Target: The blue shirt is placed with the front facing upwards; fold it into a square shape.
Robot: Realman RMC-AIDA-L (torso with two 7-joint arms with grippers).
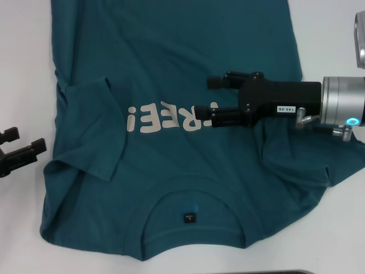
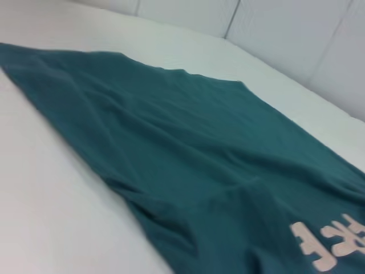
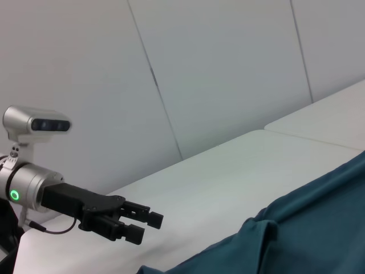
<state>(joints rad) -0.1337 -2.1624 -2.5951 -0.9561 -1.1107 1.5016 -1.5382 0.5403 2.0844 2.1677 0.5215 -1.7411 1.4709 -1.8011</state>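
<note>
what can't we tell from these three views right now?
- Head view: the blue shirt has its hem cut off by the top edge.
- Head view: the right gripper covers part of the cream lettering; the first letter is hidden.
- Head view: collar label too small to read.
- Head view: the left gripper is partly cut off at the left edge.
- Left wrist view: lettering runs off the frame edge.

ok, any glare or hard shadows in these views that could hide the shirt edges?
Head view: even light, no glare on the blue shirt, nor around the right hand. Left wrist view: only soft shading along the folds. Right wrist view: the left hand throws no hard shadow on the table.
</note>
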